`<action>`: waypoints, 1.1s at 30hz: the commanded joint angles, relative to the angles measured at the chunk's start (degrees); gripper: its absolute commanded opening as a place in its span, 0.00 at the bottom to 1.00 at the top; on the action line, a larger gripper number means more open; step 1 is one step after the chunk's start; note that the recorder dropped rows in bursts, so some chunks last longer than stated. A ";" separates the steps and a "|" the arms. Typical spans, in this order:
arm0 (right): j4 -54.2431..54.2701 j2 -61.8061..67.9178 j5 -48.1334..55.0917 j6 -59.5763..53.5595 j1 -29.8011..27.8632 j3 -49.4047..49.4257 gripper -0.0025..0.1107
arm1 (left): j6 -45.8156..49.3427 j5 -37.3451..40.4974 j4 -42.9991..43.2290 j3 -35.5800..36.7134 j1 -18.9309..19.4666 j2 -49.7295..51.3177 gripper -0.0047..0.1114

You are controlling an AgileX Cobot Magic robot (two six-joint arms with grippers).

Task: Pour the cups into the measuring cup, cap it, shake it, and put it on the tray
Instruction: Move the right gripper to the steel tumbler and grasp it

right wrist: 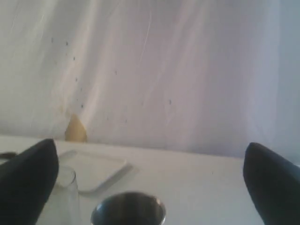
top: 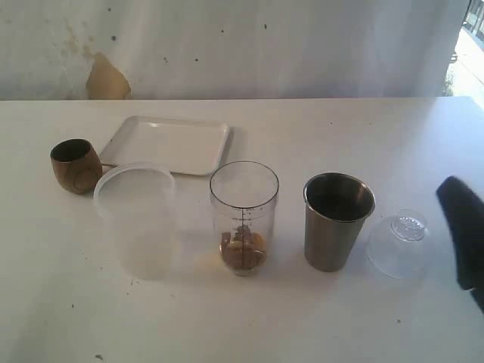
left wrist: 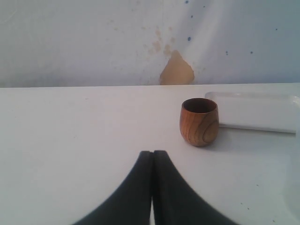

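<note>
On the table [top: 378,136], tumbler [right wrist: 128,208] stands before spread right fingers [right wrist: 26,183], wooden cup [left wrist: 199,122] before clenched left fingers [left wrist: 136,197].

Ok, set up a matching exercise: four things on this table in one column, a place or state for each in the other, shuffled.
1. wooden cup
2. measuring cup
3. steel tumbler
4. tray

A. stands next to the clear dome lid
B. brown contents at its bottom
C. lies flat behind the milky tub
D. leftmost thing in the exterior view

Pairs: 1-D, 2-B, 3-A, 4-C
</note>
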 commanded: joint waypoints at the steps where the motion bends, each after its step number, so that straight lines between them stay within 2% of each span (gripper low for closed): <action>1: -4.78 12.47 -3.41 -1.55 0.07 0.14 0.95 | -0.29 -0.41 0.15 0.26 0.04 -0.29 0.04; 6: -5.16 27.22 -16.95 -9.50 0.07 0.14 0.95 | -0.29 -0.41 0.15 0.26 0.04 -0.29 0.04; 11: -5.14 40.82 -20.00 -10.16 0.07 -1.19 0.95 | -0.29 -0.41 0.15 0.26 0.04 -0.29 0.04; 17: -5.88 54.70 -33.54 -14.40 0.07 -2.76 0.95 | -0.29 -0.41 0.15 0.26 0.04 -0.29 0.04; 26: -12.79 67.76 -33.84 -16.91 0.07 -8.76 0.95 | -0.29 -0.41 0.15 0.26 0.04 -0.29 0.04; 33: -12.74 74.12 -33.84 -17.14 0.07 -14.63 0.95 | -0.29 -0.41 0.15 0.26 0.04 -0.29 0.04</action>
